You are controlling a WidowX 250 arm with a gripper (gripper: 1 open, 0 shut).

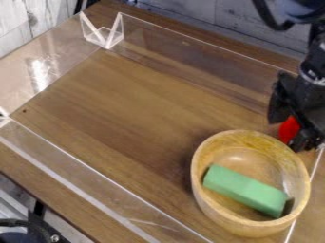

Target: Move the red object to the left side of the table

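Brown wood-grain table (127,104) fills most of the view, edged by low clear plastic walls (76,195); a small clear folded piece (102,30) stands at its far left corner. Toward the near right sits a round light wooden bowl (214,152), upright on the tabletop, with a green rectangular block (248,190) lying flat inside it. At the right edge, just behind the bowl's far rim, the black gripper (295,125) points down at the table — its fingers (309,138) stand spread wide, one on either side of the red object (291,125). The red object sits low between them on the right side of the table, only partly visible; whether the fingers touch it cannot be told, nor whether it rests on the surface. It lies near the bowl but outside it — well apart from the table's left side.
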